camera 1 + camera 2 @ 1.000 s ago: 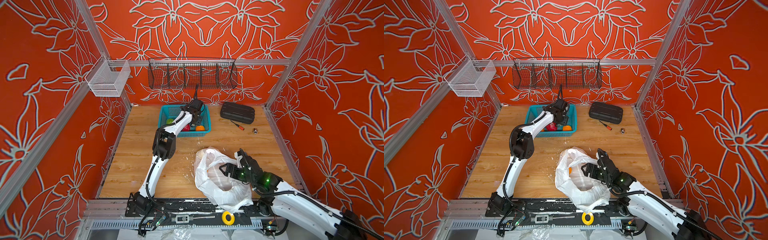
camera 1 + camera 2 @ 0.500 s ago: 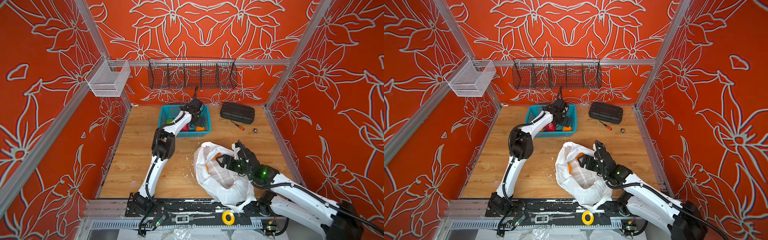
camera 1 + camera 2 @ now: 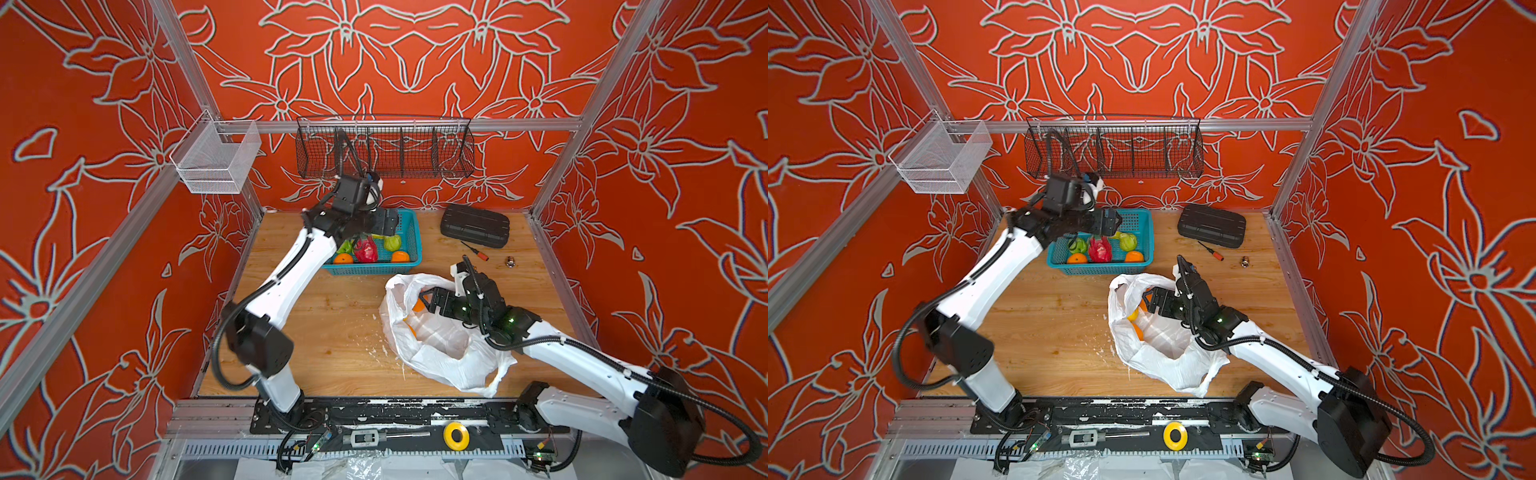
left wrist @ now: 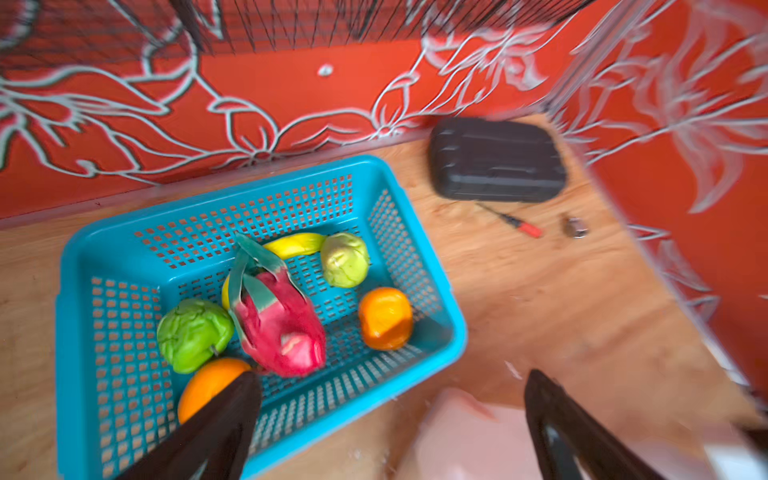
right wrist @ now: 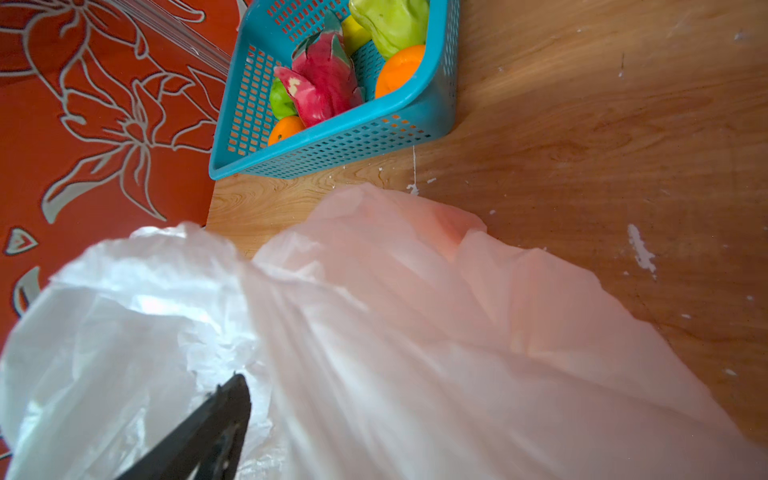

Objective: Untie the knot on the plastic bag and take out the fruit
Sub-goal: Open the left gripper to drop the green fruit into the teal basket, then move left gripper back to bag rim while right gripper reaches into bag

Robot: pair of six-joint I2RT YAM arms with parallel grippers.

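Note:
The white plastic bag (image 3: 444, 353) (image 3: 1167, 353) (image 5: 374, 311) lies crumpled on the wooden table with its mouth gaping; the knot is out of view. Orange fruit (image 3: 419, 306) (image 3: 1138, 332) shows inside the bag. My right gripper (image 3: 432, 297) (image 3: 1156, 300) (image 5: 382, 395) is open at the bag's mouth; plastic hides one finger in the right wrist view. My left gripper (image 3: 385, 223) (image 3: 1106, 222) (image 4: 390, 380) hangs open and empty above the teal basket (image 3: 415, 245) (image 4: 75, 332). A dragon fruit (image 4: 278, 324) (image 3: 365, 249), two oranges and two green fruits lie in the basket.
A banana (image 4: 295, 245) also lies in the basket. A black case (image 3: 475, 225), a screwdriver (image 3: 473, 250) and a small metal nut (image 3: 510, 262) sit at the back right. A wire rack (image 3: 384, 151) hangs on the back wall and a white mesh bin (image 3: 216, 162) on the left.
My left gripper has opened and let the light green fruit go into the basket. My right gripper has moved from the bag's near side away from the front edge to its mouth.

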